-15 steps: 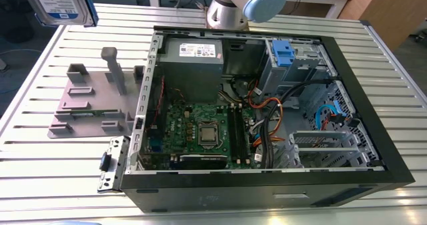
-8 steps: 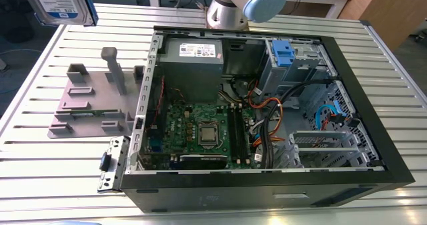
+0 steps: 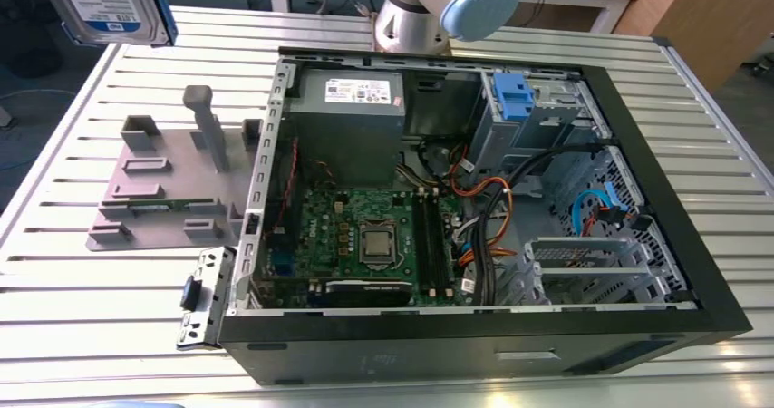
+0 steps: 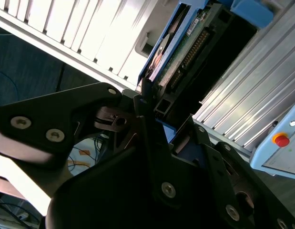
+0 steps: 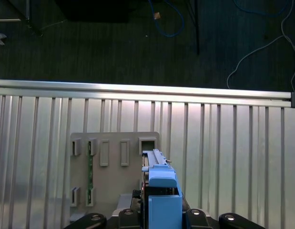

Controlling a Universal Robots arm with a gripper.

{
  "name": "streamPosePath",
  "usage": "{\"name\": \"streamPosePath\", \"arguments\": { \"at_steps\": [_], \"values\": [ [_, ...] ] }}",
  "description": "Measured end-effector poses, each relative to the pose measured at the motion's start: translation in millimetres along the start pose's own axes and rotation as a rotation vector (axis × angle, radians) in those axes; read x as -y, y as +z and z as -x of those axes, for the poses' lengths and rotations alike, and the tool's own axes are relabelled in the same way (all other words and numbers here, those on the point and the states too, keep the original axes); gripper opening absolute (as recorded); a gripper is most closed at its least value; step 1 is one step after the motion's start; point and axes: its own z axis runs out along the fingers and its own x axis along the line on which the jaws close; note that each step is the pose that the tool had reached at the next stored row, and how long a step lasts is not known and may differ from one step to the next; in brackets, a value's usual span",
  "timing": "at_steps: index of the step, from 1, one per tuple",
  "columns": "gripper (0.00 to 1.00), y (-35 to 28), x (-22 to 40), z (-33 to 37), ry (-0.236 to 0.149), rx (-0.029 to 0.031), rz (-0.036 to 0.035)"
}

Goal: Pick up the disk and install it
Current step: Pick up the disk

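Disk [image 3: 107, 4] is off the table [image 3: 97, 335], held aloft at the far corner on the exterior view's left. Its label side faces the camera and blue bracket shows along its edge. It is well apart from the computer case [image 3: 484, 349].

Gripper [image 4: 149, 112] pinches the disk. In the second wrist view the black fingers [image 4: 66, 119] press in on the drive's near end. The drive runs away from them edge-on, with blue bracket on one side and circuit board and connector on the other.

In the first wrist view the gripper [image 5: 160, 215] sits low in frame. The disk [image 5: 159, 191] stands on edge between its two sides, blue bracket toward the camera. Below it lies the grey fixture plate [image 5: 114, 143] with its slots. The slatted table edge and dark floor [image 5: 114, 43] with loose cables lie beyond.

Fixture plate [image 3: 163, 186] sits on the table just beside the case, on the exterior view's left.

Case lies on its side, open. Inside are the motherboard [image 3: 362, 236], a grey box [image 3: 351, 95] with a white sticker at the far end, and a small blue clip [image 3: 513, 92] on the drive cage at the far corner toward the exterior view's right.

Arm base [image 3: 418, 9] stands behind the case.
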Motion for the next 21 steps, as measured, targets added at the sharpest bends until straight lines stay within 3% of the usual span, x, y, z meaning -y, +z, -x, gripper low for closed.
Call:
{"name": "streamPosePath", "arguments": {
  "at_steps": [2,21],
  "values": [
    [0.37,-10.3,-0.5,0.3,0.000,0.0000,-0.0001],
    [0.37,-16.1,-0.7,0.5,0.000,0.0000,0.0000]
  ]
}}
